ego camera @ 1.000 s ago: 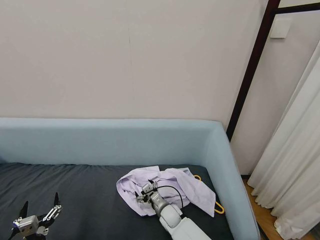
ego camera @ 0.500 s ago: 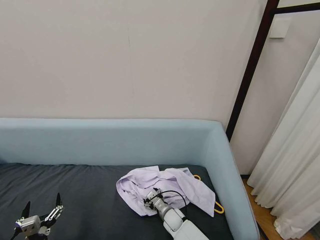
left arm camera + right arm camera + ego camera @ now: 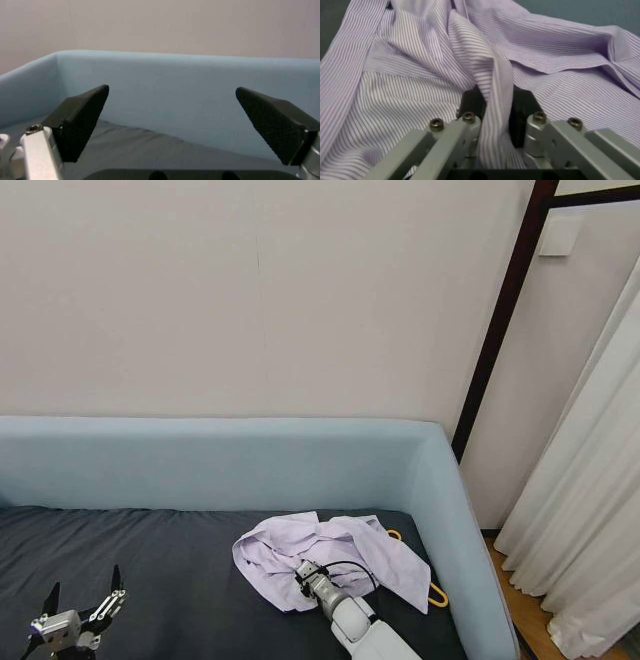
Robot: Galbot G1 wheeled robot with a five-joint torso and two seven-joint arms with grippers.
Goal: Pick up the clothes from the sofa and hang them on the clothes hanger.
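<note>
The pale blue sofa [image 3: 250, 460] has a dark grey seat [image 3: 170, 550]. A crumpled lilac shirt [image 3: 275, 545] lies on it near the right armrest, with an orange hanger [image 3: 438, 596] poking out beneath.

Inspection finds no legible text, label, brand, number or sign on any surface. The shirt [image 3: 420, 75] presents plain striped fabric with no readable tag. The sofa [image 3: 250, 460] backrest is unmarked upholstery. The wall plate [image 3: 558, 235] beside the dark door frame carries no lettering that can be made out.
</note>
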